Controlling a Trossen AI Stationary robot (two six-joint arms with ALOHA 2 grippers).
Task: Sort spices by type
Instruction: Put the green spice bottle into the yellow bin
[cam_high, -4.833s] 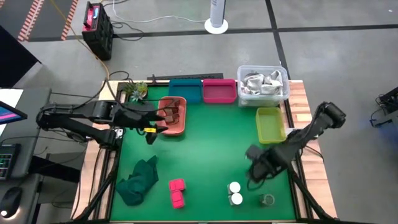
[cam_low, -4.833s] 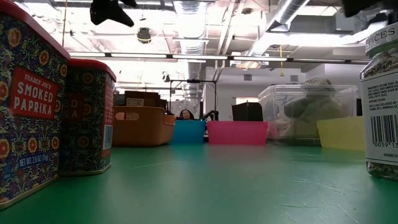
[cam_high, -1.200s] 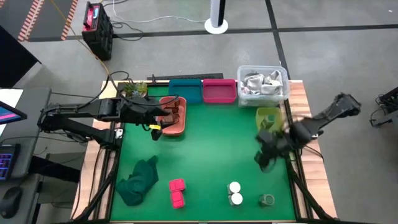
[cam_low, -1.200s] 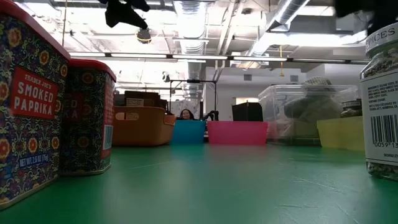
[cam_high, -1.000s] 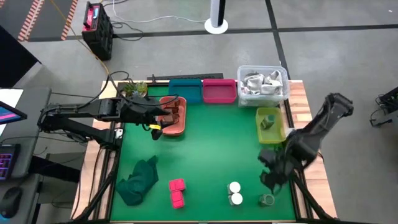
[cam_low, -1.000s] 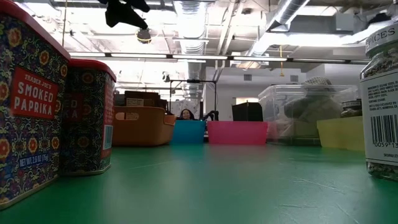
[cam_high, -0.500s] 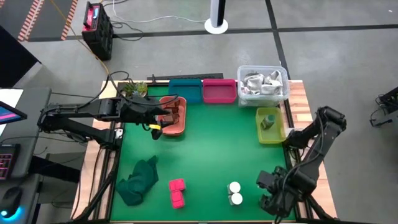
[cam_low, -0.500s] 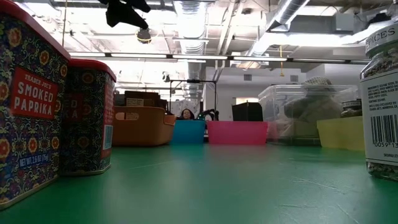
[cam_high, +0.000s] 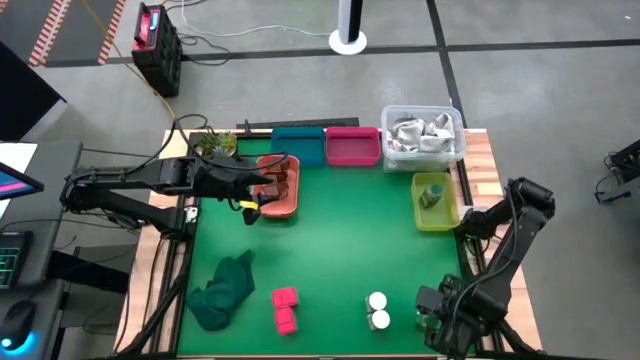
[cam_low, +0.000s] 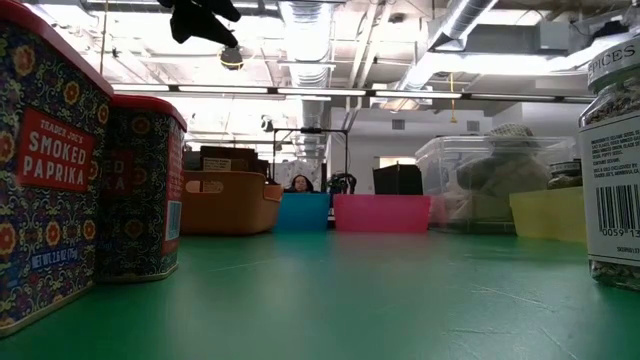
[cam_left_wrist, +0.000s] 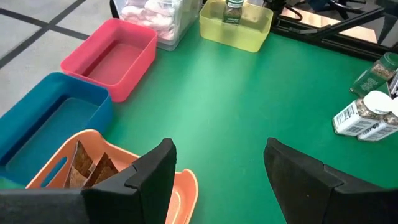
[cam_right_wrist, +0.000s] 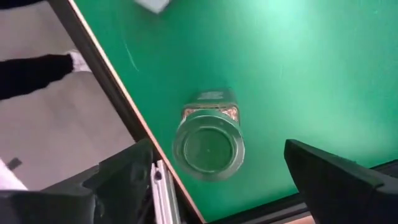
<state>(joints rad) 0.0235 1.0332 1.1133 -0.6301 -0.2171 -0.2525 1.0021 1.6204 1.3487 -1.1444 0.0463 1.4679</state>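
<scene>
Greenish jar (cam_right_wrist: 209, 142): upright on counter (cam_high: 340, 250), directly beneath right end effector (cam_right_wrist: 217, 180), fingers spread, empty; nearer arm.

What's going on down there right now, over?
Right pincer open above green jar at table's near edge. Left pincer open over orange bin. One green jar in yellow bin. Nothing in the way.

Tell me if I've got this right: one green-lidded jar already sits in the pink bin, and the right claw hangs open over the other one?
Nearly. That green-lidded jar sits in the yellow bin, not the pink one, as the high view shows. The right gripper does hang open over the second jar.
</scene>
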